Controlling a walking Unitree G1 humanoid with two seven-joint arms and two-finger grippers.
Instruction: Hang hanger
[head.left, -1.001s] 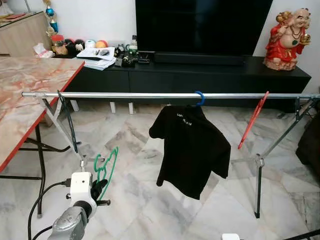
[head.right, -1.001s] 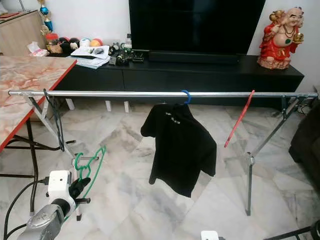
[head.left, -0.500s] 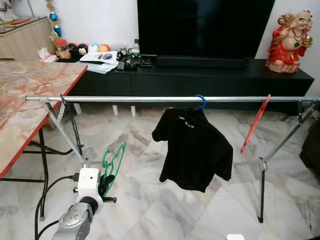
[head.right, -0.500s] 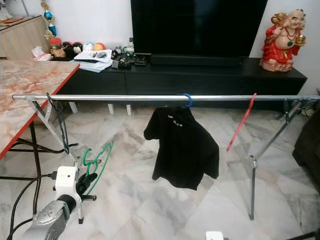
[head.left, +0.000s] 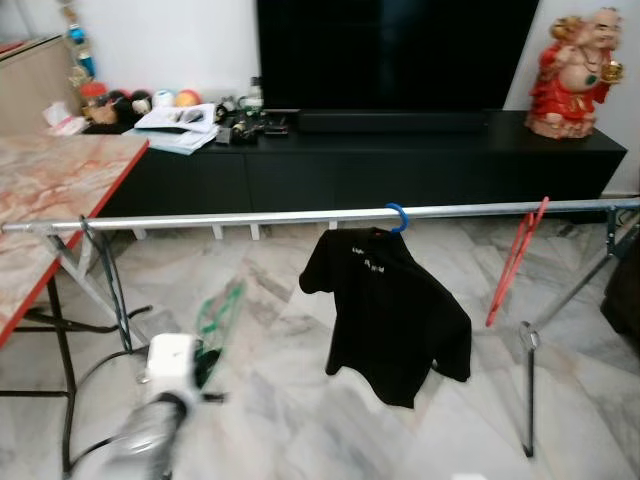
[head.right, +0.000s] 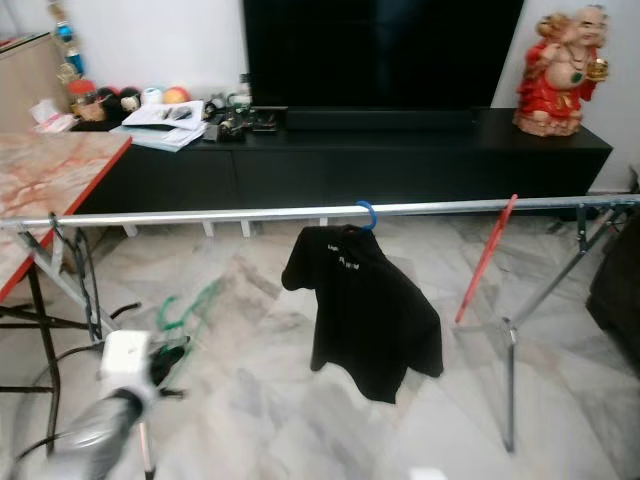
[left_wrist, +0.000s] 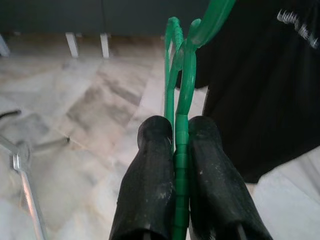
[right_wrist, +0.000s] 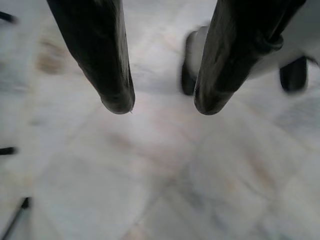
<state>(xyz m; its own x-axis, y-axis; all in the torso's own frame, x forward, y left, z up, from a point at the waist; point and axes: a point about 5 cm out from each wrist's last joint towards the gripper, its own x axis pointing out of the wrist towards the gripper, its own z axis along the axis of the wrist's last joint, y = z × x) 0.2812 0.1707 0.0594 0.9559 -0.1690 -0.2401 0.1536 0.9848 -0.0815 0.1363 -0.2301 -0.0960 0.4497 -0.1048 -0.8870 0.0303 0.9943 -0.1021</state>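
A green hanger (left_wrist: 181, 75) is pinched between the two black fingers of my left gripper (left_wrist: 180, 135), low at the left, below the rail; it looks blurred in the eye views as the green hanger (head.left: 218, 318). A long silver clothes rail (head.left: 250, 217) spans the room in front of me. A black shirt (head.left: 392, 310) hangs from it on a blue hook (head.left: 399, 215). An empty red hanger (head.left: 515, 262) hangs further right. My right gripper (right_wrist: 162, 102) points down at the marble floor, fingers apart with nothing between them.
A marble-topped table with a red edge (head.left: 50, 190) stands at the left, close to the rail's end. Behind the rail is a black TV cabinet (head.left: 400, 150) with a red figurine (head.left: 572, 70). A dark hanger (head.left: 105, 285) hangs at the rail's left end. The rack's leg (head.left: 528, 390) stands right.
The camera has shifted, so the rail sits lower in the picture and tilts a little. My left arm with the green hanger now shows blurred, in motion. The grip on the hanger is unchanged.
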